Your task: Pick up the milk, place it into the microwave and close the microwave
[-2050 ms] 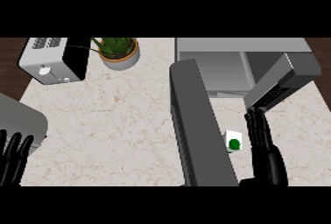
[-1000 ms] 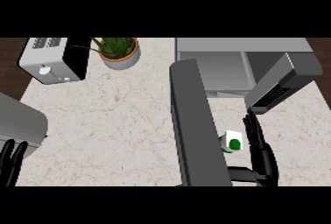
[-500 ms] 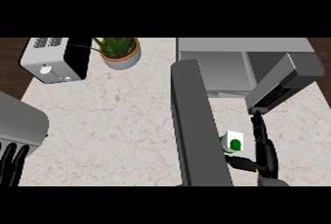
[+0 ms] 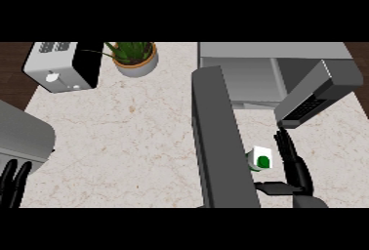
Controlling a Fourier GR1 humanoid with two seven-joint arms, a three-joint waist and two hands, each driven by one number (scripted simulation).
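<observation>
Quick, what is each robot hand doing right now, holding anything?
Left robot hand: open, holding nothing, resting at the lower left edge.
Right robot hand: open beside the milk, fingers straight, thumb under the carton, not yet closed round it.

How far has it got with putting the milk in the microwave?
Early on. The microwave already stands open. The right hand is beside the milk, thumb underneath, but the carton sits on the counter. Lifting it, placing it inside and shutting the door remain.

Even, bright light (faint shadows)
</observation>
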